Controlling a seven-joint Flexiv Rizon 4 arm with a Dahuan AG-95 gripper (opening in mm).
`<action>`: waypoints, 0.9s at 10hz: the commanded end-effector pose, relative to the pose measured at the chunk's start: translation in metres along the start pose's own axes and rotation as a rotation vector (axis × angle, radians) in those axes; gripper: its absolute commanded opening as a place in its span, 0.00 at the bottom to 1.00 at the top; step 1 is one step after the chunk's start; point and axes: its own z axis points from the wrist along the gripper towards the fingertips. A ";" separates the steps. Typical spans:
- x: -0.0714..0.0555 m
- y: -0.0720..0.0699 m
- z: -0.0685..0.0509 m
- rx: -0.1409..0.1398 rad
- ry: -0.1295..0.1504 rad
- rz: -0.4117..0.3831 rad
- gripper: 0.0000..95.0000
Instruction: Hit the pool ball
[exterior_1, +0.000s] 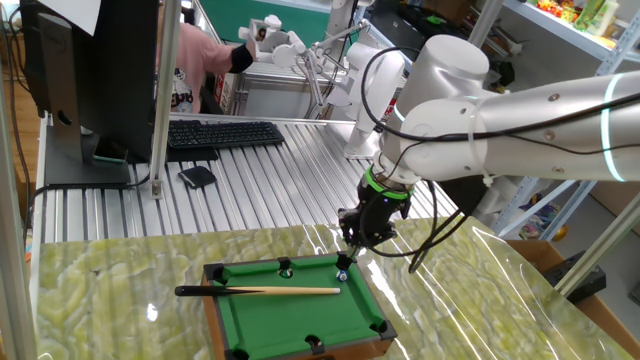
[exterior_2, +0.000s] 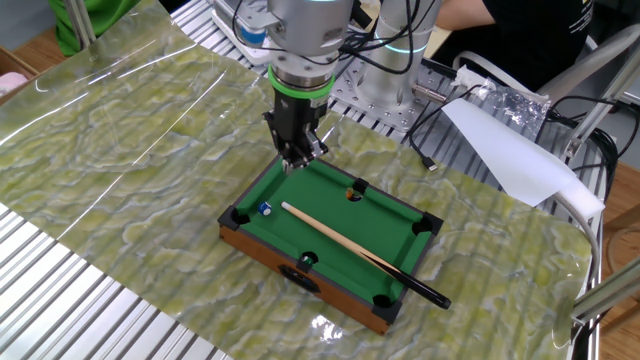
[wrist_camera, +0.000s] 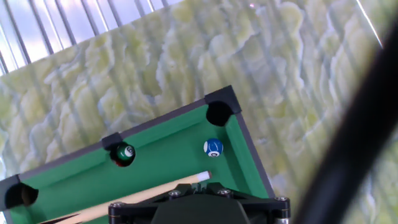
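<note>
Hand view: the pincer points straight down over a miniature pool table, its black body filling the bottom edge. Its jaws are fully closed, and they do not pinch the cue; the cue's pale tip lies just in front of the body, on the green felt.

The ball, small, glossy and bluish-white, sits just beyond the cue tip, apart from it, near a corner pocket. A second, darker ball rests in a side pocket along the rail.

In one fixed view the pincer hangs over the table's far end, above the cue's light tip. The cue lies lengthwise, its black butt jutting past the rim. In the other fixed view the pincer stands above the long rail, with the ball close to a corner and the cue lying diagonally across the felt.

The table rests on a bench covered in a green marbled sheet.

The ball looks hard, light and smooth; it would likely roll at a slight tap and slip from any grip. It is better struck than held. The cue is thin, stiff and light; a grip near the tip gives the shortest, surest push.
</note>
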 end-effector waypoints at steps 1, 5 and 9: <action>0.005 0.007 -0.003 0.005 0.002 0.106 0.00; 0.029 0.035 -0.003 -0.001 0.004 0.347 0.00; 0.058 0.068 0.003 -0.015 0.016 0.639 0.00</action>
